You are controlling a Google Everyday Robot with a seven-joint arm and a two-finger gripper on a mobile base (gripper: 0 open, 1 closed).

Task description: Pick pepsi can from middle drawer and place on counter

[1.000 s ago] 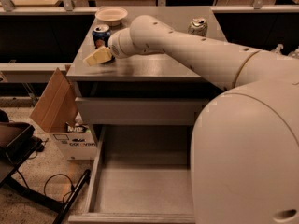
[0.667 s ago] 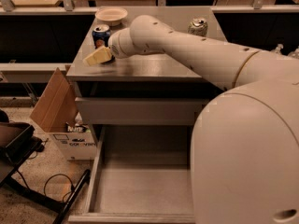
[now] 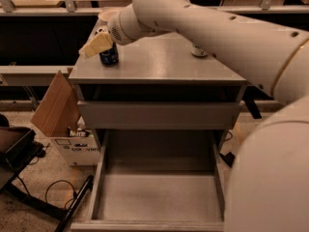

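Gripper hangs right at the top of the pepsi can, which stands on the counter near its left edge. Clamped or released? Not clamped. Middle drawer gapes open, floor bare. By the look of it, the gripper holds nothing.

The scene is dim, with a warm brownish cast. Light falls from overhead: the upper side of the robot arm glows pale cream, while its underside is shaded. The gripper, at the left rear of the bench just above the can, catches a yellowish highlight, and the can below it stays dark. The bench top has a soft, even sheen. A deep shadow band lies under its edge, and the rear of the open drawer is murky.
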